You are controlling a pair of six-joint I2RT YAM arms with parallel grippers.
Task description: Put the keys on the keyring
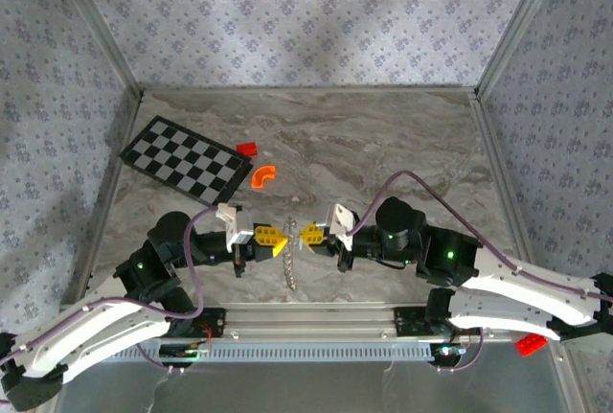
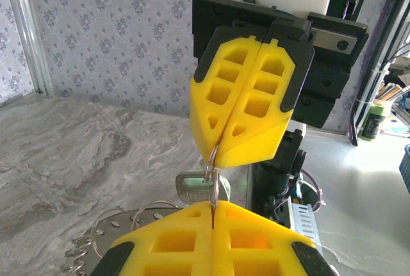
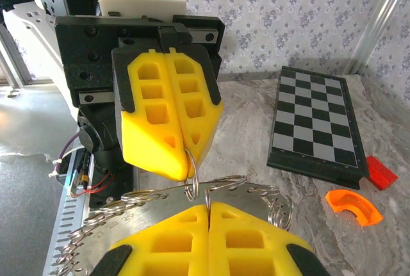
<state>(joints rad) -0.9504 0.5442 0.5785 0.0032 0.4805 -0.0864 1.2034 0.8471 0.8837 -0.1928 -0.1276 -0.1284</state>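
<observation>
Jaws of the left gripper (image 1: pixel 282 242) and the right gripper (image 1: pixel 303 234) are each pressed together, tip to tip, just nearer than the checkerboard (image 1: pixel 187 159) and to its right. Both are clamped on thin wire of the keyring (image 3: pixel 256 189), held above the desk (image 1: pixel 383 145). Its grey plate carries a fringe of small rings that droops below the tips. One key (image 2: pixel 192 189), pale, flat and slightly shiny, hangs right at the pinch. By my judgement the metal is light, stiff and slippery, best gripped squarely on the wire or the key's flat head. Farther off, beside the checkerboard's right end, lie an orange curved bit (image 1: pixel 263 176) and a red block (image 1: pixel 247 149)
</observation>
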